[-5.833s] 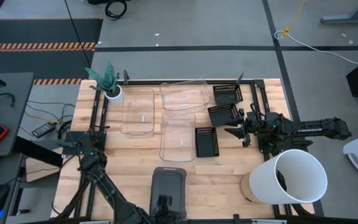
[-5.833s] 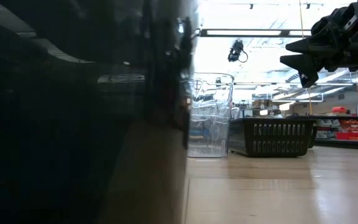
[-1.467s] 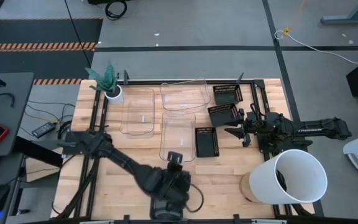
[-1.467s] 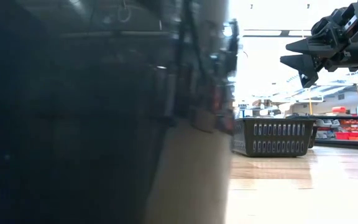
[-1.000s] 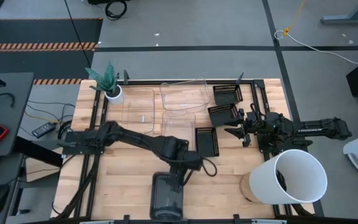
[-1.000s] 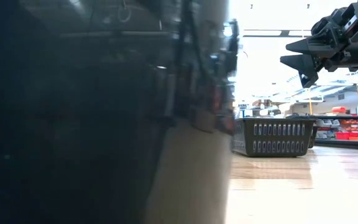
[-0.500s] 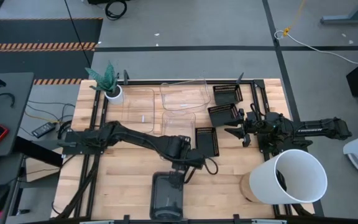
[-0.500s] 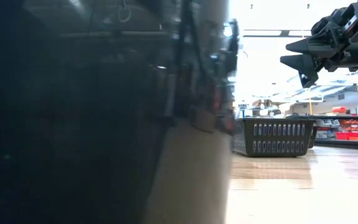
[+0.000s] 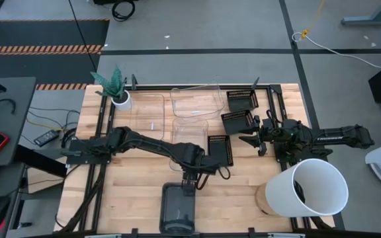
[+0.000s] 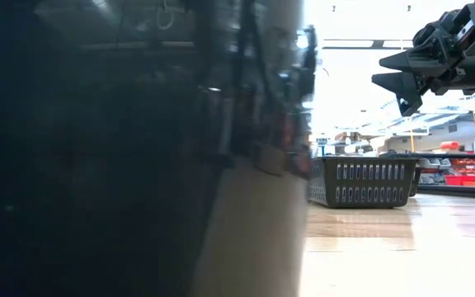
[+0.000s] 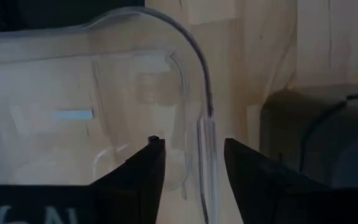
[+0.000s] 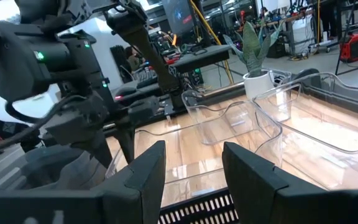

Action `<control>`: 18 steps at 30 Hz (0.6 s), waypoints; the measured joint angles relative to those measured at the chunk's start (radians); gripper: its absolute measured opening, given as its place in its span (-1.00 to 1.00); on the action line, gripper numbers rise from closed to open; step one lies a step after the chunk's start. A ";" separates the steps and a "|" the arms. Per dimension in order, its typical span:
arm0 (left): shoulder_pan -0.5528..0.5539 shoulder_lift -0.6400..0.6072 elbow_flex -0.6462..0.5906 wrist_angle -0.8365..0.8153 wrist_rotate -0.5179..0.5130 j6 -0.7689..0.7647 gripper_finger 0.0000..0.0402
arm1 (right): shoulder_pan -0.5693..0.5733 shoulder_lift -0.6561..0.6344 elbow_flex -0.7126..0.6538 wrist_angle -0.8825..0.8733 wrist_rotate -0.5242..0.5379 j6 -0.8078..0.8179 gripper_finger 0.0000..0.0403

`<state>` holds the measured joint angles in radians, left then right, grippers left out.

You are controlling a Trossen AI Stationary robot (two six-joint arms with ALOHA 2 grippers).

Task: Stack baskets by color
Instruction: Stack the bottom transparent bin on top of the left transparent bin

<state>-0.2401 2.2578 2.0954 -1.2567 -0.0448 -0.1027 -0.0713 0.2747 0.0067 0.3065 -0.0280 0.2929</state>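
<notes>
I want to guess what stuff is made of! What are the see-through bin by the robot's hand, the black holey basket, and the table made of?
The clear bin looks like glossy, transparent plastic: the table shows through it and its rim glints. The black slotted basket seems to be matte molded plastic, with even rows of slots. The table looks like pale wood, showing plank lines and grain.

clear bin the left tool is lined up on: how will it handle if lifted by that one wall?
The clear bin is thin-walled, so probably light and a bit flexible; the rim may bow. The left tool straddles only its wall near a rounded corner, so the long bin will likely tilt when lifted. The glossy plastic looks slick; it could slip between the fingers.
</notes>
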 joint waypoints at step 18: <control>0.000 0.000 -0.010 0.015 -0.003 -0.058 -0.34 | 0.000 0.000 0.000 0.007 0.000 0.000 -0.18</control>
<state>-0.2405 2.2578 2.0850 -1.2415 -0.0483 -0.1607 -0.0713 0.2747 0.0065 0.3130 -0.0278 0.2930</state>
